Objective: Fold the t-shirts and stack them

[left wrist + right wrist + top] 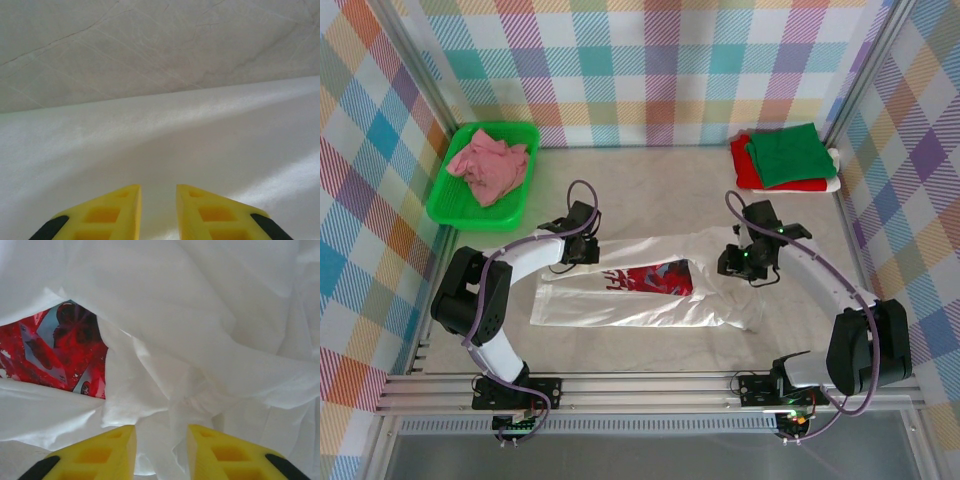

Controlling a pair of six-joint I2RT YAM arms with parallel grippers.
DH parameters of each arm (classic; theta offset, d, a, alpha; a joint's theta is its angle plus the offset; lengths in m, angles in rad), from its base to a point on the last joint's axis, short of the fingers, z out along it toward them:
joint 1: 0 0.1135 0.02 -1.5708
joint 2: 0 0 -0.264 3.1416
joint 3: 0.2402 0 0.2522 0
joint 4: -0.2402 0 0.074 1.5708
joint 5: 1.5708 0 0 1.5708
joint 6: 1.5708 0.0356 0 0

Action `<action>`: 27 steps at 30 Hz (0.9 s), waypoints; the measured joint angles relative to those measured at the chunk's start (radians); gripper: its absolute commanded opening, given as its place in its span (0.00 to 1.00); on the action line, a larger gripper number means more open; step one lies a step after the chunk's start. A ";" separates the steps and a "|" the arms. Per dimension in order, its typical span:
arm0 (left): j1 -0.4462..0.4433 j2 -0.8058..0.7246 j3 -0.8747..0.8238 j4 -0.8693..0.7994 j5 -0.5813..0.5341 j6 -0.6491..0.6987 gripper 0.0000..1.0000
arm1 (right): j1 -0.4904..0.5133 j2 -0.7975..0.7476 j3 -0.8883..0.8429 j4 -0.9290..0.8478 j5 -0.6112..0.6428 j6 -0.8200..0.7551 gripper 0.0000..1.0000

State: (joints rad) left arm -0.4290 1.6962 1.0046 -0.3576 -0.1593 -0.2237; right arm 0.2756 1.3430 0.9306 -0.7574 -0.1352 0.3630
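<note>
Cloth, thin and light: the white shirt (640,300) lies across the middle of the table (650,190), long axis running 9 to 3 o'clock, print (650,280) showing near its centre. Judged from the creases, it is limp, drapes wherever it is unsupported, and drags on the table rather than sliding as one piece. It won't hold a fold unless you lay it down flat. Take it at an edge or hem, pinching both layers, and not mid-panel, where you'd lift one layer alone.

Finished pile at 2 o'clock: green shirt (785,152) on top of the red shirt (745,165). Pink shirt (485,165) sits crumpled in the tray (438,205) at 10 o'clock.

Left gripper (582,250) is low over the shirt's 9 o'clock end, arm bent sharply at the elbow. Its wrist view shows the jaws narrowly parted over smooth cloth with nothing between them.

Right gripper (740,262) is at the 3 o'clock end, arm reaching in from 5 o'clock and pointing down. Its jaws stand apart over bunched cloth. The folds lie well below the gap, and you can see no pinch on them.
</note>
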 measured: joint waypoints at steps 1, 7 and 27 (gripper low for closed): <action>0.000 0.000 -0.002 -0.001 -0.004 0.000 0.26 | 0.000 -0.002 -0.004 -0.001 0.015 0.005 0.39; 0.000 -0.003 -0.014 -0.002 -0.019 0.000 0.26 | 0.005 -0.023 -0.051 -0.002 0.033 0.021 0.44; 0.000 -0.013 -0.030 -0.002 -0.030 0.000 0.26 | 0.053 0.095 -0.084 0.112 -0.058 0.078 0.00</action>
State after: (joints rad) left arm -0.4290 1.6833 0.9749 -0.3595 -0.1890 -0.2237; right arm 0.3290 1.4380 0.8463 -0.6456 -0.1928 0.4408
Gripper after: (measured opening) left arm 0.260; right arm 0.042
